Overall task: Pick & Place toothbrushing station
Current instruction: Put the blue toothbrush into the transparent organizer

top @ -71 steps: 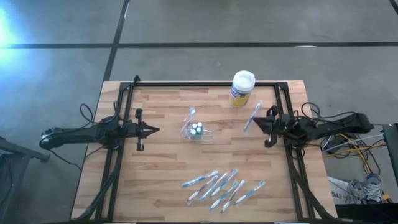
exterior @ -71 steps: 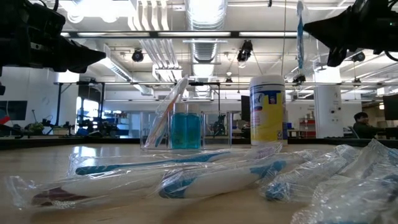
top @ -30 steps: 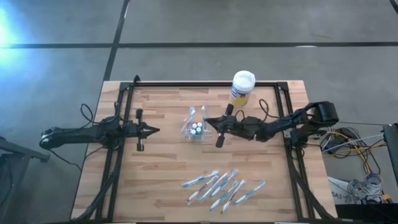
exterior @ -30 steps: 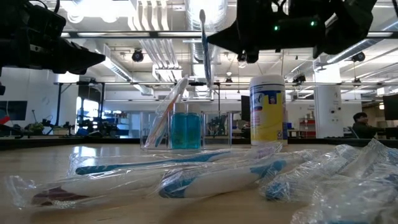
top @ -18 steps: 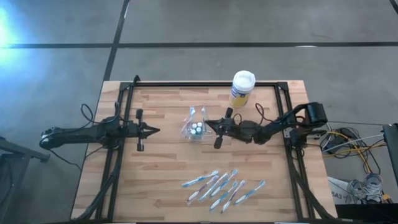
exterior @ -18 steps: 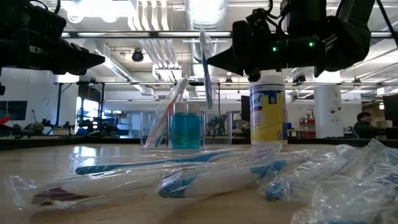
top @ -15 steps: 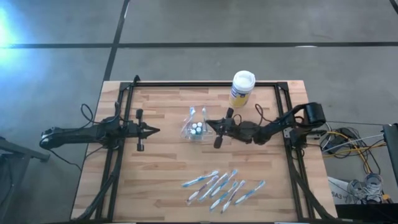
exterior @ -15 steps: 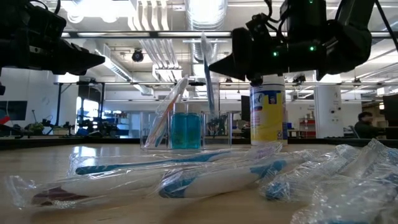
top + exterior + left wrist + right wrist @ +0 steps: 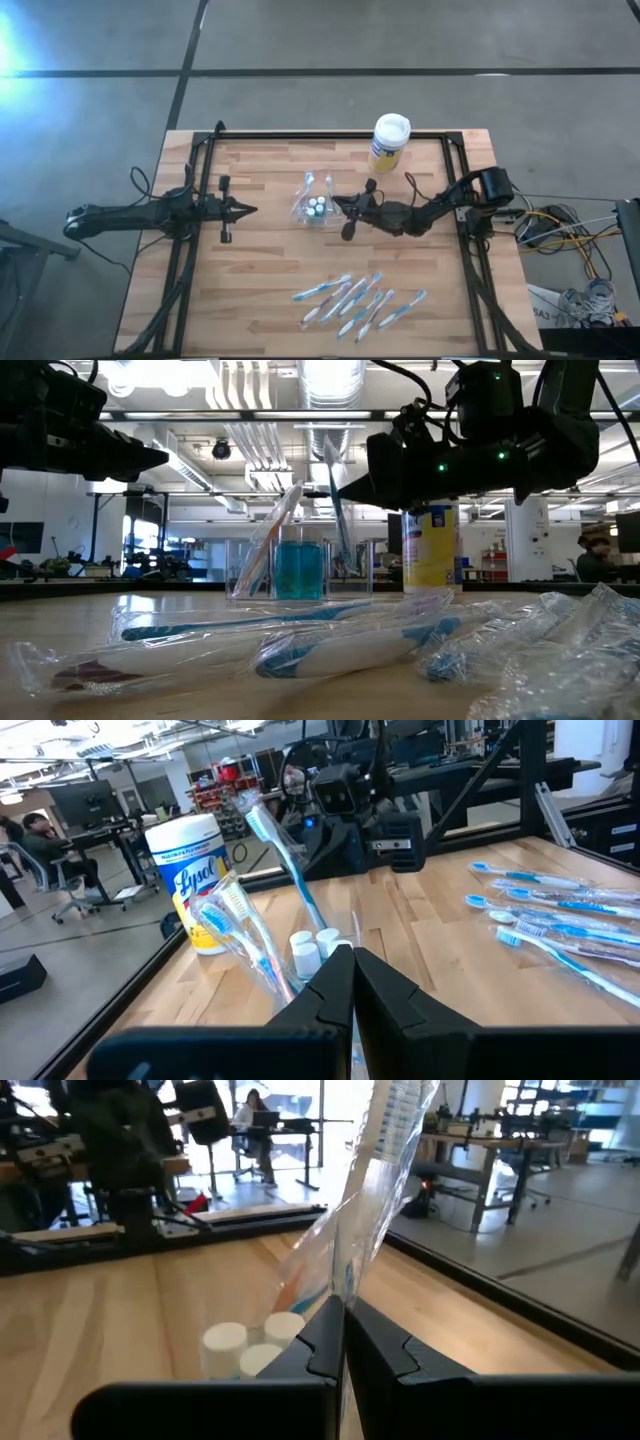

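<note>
Right pincer [image 9: 338,206] clamped on a slim wrapped white-and-blue toothbrush [image 9: 337,510], held nearly upright with its lower end at the rim of the small clear plastic holder [image 9: 298,568]; whether the tip is inside yet, cannot tell. Seen past the right pincer's own fingers [image 9: 335,1345]: the wrapped brush rising over white caps of the small tubes [image 9: 245,1342] that stand in the holder. Already leaning in that holder: two other wrapped toothbrushes [image 9: 268,540], beside the teal-looking tubes [image 9: 298,570]. Holder near the middle of the pale wooden counter [image 9: 260,270], a little toward its far edge. Just beyond, near the far edge: tall white-lidded canister with yellow-and-blue label [image 9: 388,142], no part of the job. Toward the near edge, well apart from the holder: a loose cluster of wrapped toothbrushes [image 9: 358,298], none yet picked up. Left pincer [image 9: 250,209] shut on nothing, hovering over the counter's left part, pointed at the holder.

Judging by this: early to midway, with two brushes stowed, a third being lowered in, and the whole cluster left to carry over.
</note>
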You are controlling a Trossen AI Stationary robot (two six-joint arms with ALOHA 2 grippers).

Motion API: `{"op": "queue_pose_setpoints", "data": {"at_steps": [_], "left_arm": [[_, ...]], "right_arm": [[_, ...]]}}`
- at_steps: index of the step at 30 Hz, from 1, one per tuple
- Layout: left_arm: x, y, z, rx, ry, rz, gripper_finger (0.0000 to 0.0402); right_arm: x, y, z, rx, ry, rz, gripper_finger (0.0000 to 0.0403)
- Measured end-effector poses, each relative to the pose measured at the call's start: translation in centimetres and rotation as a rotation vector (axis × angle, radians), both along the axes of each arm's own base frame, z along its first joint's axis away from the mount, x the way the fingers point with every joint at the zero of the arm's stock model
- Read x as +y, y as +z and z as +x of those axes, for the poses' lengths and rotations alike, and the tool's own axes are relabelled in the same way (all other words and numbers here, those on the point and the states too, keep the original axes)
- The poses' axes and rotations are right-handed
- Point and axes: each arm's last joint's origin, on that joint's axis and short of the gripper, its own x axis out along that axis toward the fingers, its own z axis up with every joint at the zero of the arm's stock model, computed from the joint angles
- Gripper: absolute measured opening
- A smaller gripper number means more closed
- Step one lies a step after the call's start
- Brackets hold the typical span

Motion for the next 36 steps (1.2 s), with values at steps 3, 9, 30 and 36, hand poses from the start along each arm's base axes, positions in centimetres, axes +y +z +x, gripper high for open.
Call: {"op": "queue_pose_setpoints", "data": {"at_steps": [3, 9, 30, 36], "left_arm": [[0.0, 0.0, 0.0, 0.0, 0.0, 0.0, 0.001], [0.0, 0.0, 0.0, -0.001, 0.0, 0.0, 0.001], [0.0, 0.0, 0.0, -0.001, 0.0, 0.0, 0.001], [0.0, 0.0, 0.0, 0.0, -0.001, 0.0, 0.001]], "right_arm": [[0.2, -0.4, 0.0, 0.004, -0.011, 0.004, 0.0008], [0.2, -0.9, 0.1, 0.016, -0.012, 0.034, 0.0008], [0.2, -1.6, 0.2, 0.071, -0.019, 0.115, 0.0009], [0.2, -1.3, 0.5, 0.059, -0.016, 0.11, 0.0009]]}}
